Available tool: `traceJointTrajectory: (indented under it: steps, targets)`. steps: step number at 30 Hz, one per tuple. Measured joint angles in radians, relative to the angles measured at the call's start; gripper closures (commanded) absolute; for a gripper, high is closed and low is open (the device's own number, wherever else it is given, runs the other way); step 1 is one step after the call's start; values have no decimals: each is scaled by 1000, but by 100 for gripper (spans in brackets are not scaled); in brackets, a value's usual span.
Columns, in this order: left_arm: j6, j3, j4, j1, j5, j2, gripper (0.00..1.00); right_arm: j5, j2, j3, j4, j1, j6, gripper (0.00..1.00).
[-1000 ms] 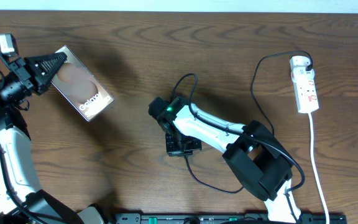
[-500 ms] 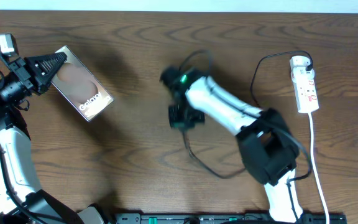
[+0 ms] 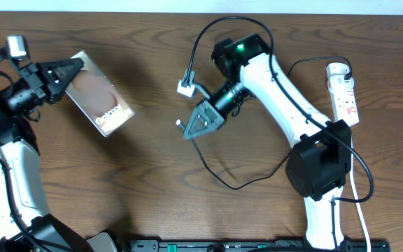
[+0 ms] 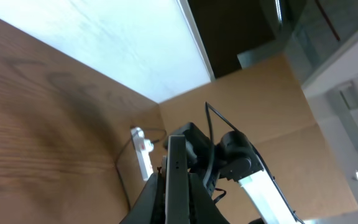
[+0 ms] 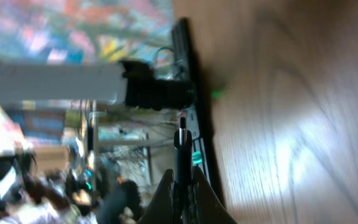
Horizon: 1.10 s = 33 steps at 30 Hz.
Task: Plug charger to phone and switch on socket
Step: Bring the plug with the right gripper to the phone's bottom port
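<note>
My left gripper (image 3: 67,72) is shut on the upper-left end of the phone (image 3: 103,101), a brownish slab with white text, tilted and held above the table at the left. In the left wrist view the phone (image 4: 176,177) shows edge-on between the jaws. My right gripper (image 3: 189,127) is shut on the charger (image 3: 215,170), a thin black cable, near its plug end, which sticks out at the fingertips. In the right wrist view the cable (image 5: 182,149) stands between the shut fingers. The white socket (image 3: 343,94) lies at the far right.
The black cable loops over the table centre and runs to the socket's top end. A white cord (image 3: 355,183) runs from the socket toward the front edge. A black rail (image 3: 257,245) lies along the front edge. The right arm (image 3: 285,105) spans the right half.
My right arm has lifted and swung up, carrying the charger cable off the table; its gripper now points left toward the phone. The left gripper and phone shifted slightly right.
</note>
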Motion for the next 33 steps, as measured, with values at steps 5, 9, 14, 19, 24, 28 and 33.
traceJointTrajectory:
  steps: [5, 9, 14, 19, 24, 28, 33]
  targets:
    - [0, 0, 0, -78, 0, 0, 93, -56, 0, -9, 10, 64, -192, 98]
    - [0, 0, 0, -145, 0, 0, 93, -86, 0, -9, 29, 100, -245, 99]
    - [9, 0, 0, -195, 2, 0, 93, -129, 0, -10, 54, 116, -270, 99]
    - [23, 0, 0, -196, 3, 0, 93, -190, 0, -10, 62, 110, -279, 99]
    - [30, 0, 0, -196, -19, 0, 93, -256, 0, -10, 63, 98, -275, 99]
    - [29, 0, 0, -196, -76, 0, 93, -293, 0, -10, 62, 97, -249, 98]
    - [10, 0, 4, -196, -169, 0, 93, -325, 0, -10, 62, 97, -198, 99]
